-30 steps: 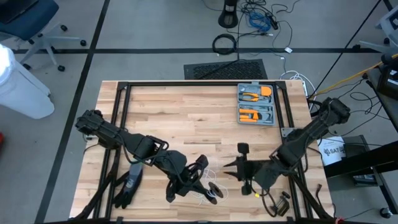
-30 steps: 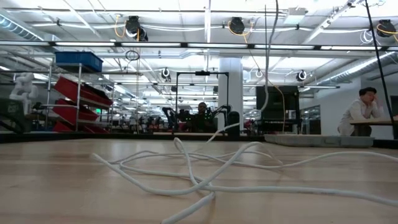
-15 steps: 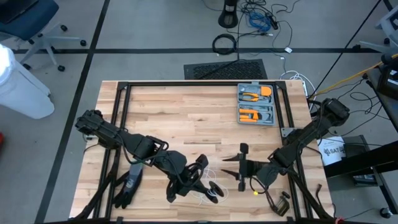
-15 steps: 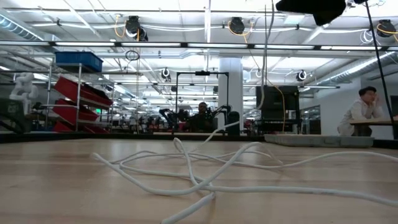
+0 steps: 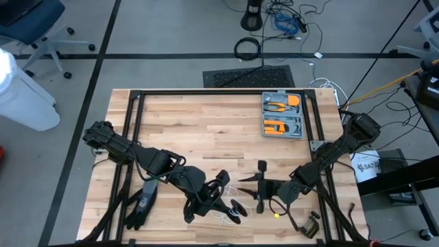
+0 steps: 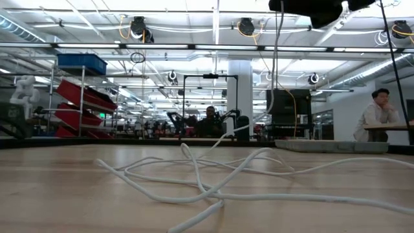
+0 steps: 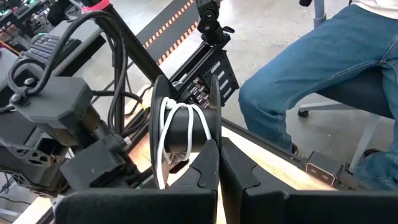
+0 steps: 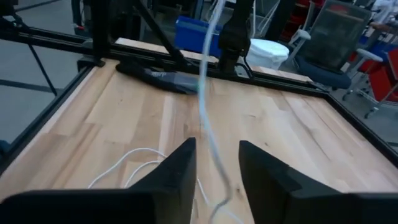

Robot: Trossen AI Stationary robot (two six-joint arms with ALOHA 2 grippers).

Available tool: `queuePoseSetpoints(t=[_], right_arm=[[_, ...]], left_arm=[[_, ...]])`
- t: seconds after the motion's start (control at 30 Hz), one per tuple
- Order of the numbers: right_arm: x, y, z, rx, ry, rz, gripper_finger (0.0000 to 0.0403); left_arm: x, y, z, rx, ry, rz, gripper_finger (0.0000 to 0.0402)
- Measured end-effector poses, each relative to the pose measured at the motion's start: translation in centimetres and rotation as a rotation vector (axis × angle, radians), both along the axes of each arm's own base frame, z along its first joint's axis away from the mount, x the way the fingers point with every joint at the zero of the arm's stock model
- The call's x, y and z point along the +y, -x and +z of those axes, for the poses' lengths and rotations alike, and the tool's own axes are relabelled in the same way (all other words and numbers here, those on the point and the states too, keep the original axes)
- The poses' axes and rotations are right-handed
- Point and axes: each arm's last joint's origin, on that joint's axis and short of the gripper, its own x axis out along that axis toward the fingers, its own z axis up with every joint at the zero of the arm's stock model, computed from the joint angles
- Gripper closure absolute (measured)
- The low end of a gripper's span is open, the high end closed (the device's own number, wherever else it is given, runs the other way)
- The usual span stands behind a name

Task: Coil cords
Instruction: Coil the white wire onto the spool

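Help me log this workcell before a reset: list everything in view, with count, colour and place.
cord: one, white, loose loops on the table's near edge between the grippers, part wound on the spool
spool: one, black, held in the left gripper's fingertips
tool case: one, grey with orange tools, table's far right
table: one, light wood with black frame
black glove-like item: one, near-left edge of the table
cable ring: one, black, on the floor beyond the table
person: two in the room behind; another's jeans in the left wrist view
left gripper: shut, raised near the table's near edge
right gripper: open, white cord passing between its fingers
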Motion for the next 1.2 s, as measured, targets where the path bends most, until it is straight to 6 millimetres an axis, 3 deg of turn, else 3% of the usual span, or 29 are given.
queuePoseSetpoints(t=[0.33,0.67,1.2], right_arm=[[0.0,-0.1,0.0,0.003,-0.009,0.028,0.0397],[2.4,2.1,-0.2,0.091,-0.027,0.265,0.0401],[3.6,6.7,4.4,-0.011,-0.097,0.435,0.0403]], left_arm=[[0.1,-0.1,0.0,-0.007,-0.018,0.039,0.0402],[0.4,0.0,-0.3,0.020,-0.049,0.126,0.0402],[2.1,-0.3,-1.0,0.103,-0.073,0.289,0.0402]])
